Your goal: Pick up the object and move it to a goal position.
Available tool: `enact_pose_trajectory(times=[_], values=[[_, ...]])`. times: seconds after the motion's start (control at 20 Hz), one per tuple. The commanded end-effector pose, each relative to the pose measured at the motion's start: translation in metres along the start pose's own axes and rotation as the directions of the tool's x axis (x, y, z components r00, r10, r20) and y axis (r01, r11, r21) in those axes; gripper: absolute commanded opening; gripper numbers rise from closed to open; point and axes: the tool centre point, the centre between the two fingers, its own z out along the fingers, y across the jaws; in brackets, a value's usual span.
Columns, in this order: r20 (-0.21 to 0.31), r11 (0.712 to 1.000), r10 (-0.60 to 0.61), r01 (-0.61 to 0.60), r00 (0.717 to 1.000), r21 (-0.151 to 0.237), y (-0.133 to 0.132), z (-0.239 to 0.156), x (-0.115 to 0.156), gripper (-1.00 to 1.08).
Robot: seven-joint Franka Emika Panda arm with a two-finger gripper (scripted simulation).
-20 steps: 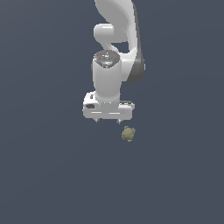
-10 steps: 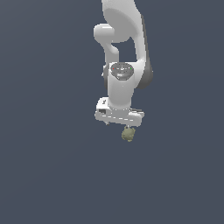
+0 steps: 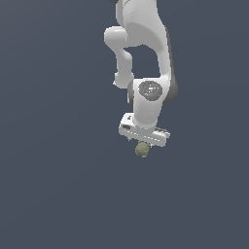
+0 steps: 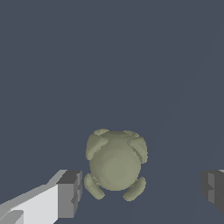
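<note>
We find the gripper (image 4: 140,192) spread wide, unclenched, grasping nothing. The object (image 4: 115,163) lies on the ground between its fingers (image 4: 69,194), nearer one, seemingly placed for closing.

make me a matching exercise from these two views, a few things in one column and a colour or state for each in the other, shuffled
Column 1
1. small lumpy olive-green blob
2. white robot gripper
3. dark grey finger pads
4. plain floor

Column 2
A. open, jaws apart on either side of the blob
B. dark slate blue, with no markings
C. roundish with little knobs, lying between the fingers, not yet clamped
D. square dark tips, one on each side of the blob, with a gap to it

Pairs: 1-C, 2-A, 3-D, 4-B
</note>
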Motion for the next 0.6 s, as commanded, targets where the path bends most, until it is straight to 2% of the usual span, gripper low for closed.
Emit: enact_pose_trajectory(times=[0.0,0.55], values=[[0.002,1.0,0.028,-0.028,1.0,0.0,-0.0065,0.006,-0.0038,1.0],[0.007,0.998,0.062,-0.062,0.998,-0.001,-0.0158,0.0151,-0.0101,1.0]])
